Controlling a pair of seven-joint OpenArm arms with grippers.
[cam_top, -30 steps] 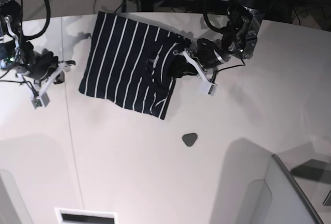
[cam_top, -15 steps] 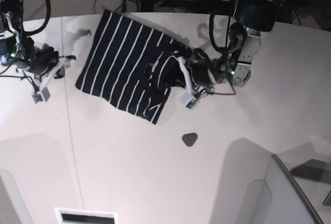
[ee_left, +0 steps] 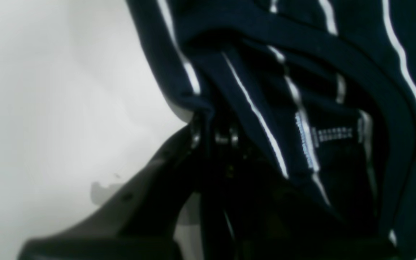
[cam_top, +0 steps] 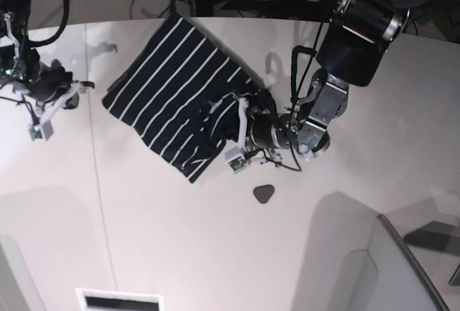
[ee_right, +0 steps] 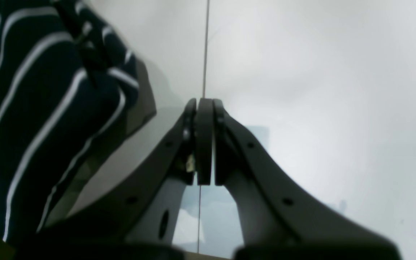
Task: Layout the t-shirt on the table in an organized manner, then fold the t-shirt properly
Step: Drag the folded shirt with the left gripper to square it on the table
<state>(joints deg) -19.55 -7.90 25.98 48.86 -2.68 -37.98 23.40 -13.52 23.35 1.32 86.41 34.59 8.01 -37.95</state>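
The counter (cam_top: 180,253) is a broad pale surface with a thin dark seam running down its left part. The t-shirt (cam_top: 169,92) lies toward its far side, a dark striped slab set at a slant, flat over most of its area but bunched and doubled over along the edge nearest the left arm. It reads as light, limp cloth that will drape, sag and wrinkle wherever it is lifted, and drag across the smooth top rather than slide as one piece; I judge it needs hold at two well-separated points, such as shoulder seams or hem corners, to spread evenly.

The left pincer (cam_top: 241,135) is pressed together on a fold of that bunched edge; the left wrist view shows striped cloth gathered right at its tips. The right pincer (ee_right: 203,141) is pressed together on nothing, hanging over bare counter beside the shirt's other edge, apart from the cloth.

A small dark rounded piece (cam_top: 264,194) lies near the left arm.
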